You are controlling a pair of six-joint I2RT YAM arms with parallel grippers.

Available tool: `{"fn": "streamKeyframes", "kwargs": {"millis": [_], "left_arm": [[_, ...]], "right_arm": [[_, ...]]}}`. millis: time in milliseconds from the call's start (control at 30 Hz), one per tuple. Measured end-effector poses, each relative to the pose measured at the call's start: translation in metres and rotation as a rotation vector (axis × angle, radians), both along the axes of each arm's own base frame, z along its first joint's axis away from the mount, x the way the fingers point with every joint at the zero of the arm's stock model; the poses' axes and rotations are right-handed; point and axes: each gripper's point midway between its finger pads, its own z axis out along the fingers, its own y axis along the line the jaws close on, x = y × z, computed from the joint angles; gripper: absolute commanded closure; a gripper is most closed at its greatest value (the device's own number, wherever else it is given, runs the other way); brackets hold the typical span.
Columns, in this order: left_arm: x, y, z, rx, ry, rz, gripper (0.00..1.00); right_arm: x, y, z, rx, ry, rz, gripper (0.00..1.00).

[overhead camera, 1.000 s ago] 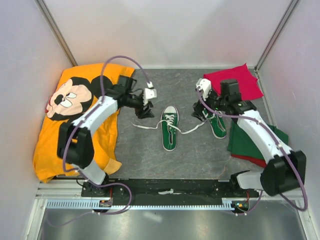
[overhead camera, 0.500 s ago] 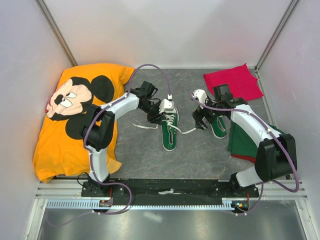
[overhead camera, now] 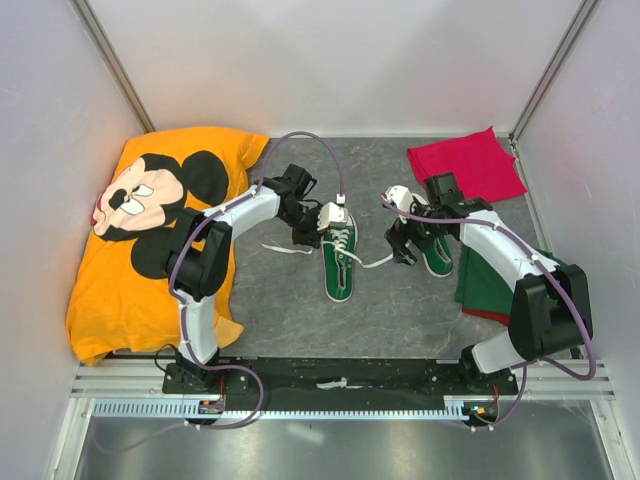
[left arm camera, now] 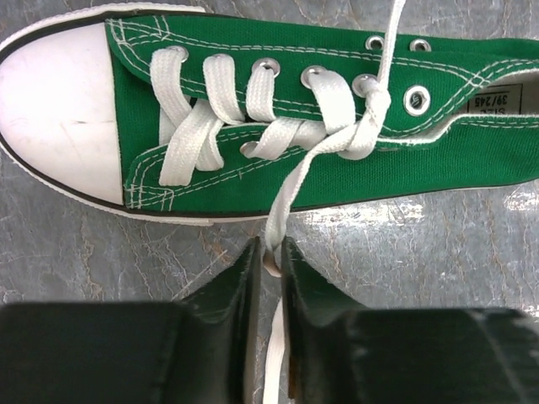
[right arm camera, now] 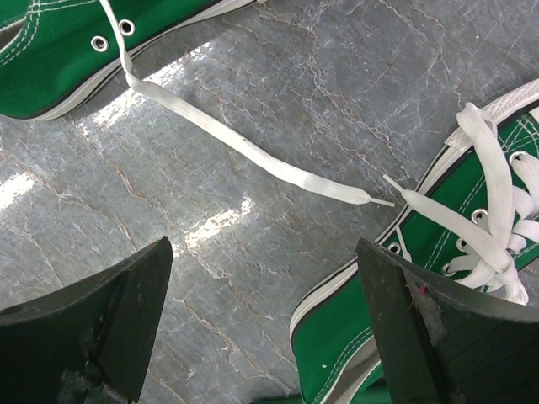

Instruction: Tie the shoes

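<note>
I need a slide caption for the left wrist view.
The left tool pinches a white lace pulled sideways from the green shoe.

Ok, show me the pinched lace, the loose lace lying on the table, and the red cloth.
pinched lace (left arm camera: 290,198), left wrist view, middle of its taut stretch.
loose lace (right arm camera: 278,162), right wrist view, middle of the flat strand.
red cloth (overhead camera: 470,165), top external view, centre of the cloth.

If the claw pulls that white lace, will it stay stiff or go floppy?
Probably floppy: the lace curves loosely from the shoe to the left claw. It looks thin and flat, so likely very light. The shoe might slide along too, since the lace is threaded through it.
</note>
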Motion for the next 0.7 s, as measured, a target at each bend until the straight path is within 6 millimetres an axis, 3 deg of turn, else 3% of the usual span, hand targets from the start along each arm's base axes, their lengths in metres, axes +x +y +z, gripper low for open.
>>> {"fn": "streamKeyframes", "kwargs": {"millis": [67, 200, 367, 533, 700], "left_arm": [[-0.001, 0.000, 0.000, 0.001, 0.004, -0.003, 0.98], [-0.004, -0.001, 0.004, -0.030, 0.021, 0.003, 0.98], [-0.007, 0.001, 0.031, -0.154, 0.061, 0.092, 0.98], [-0.006, -0.001, 0.061, -0.310, 0.086, 0.226, 0.98], [-0.010, -0.013, 0.065, -0.434, 0.160, 0.351, 0.96]], "right_arm": [[0.000, 0.000, -0.001, -0.002, 0.001, -0.001, 0.03], [-0.005, -0.002, -0.009, -0.006, 0.016, -0.001, 0.12], [-0.013, -0.004, -0.027, -0.015, 0.040, -0.004, 0.24], [-0.001, -0.002, -0.037, -0.015, 0.031, -0.015, 0.30], [0.012, 0.006, -0.042, -0.008, -0.005, -0.012, 0.31]]}}
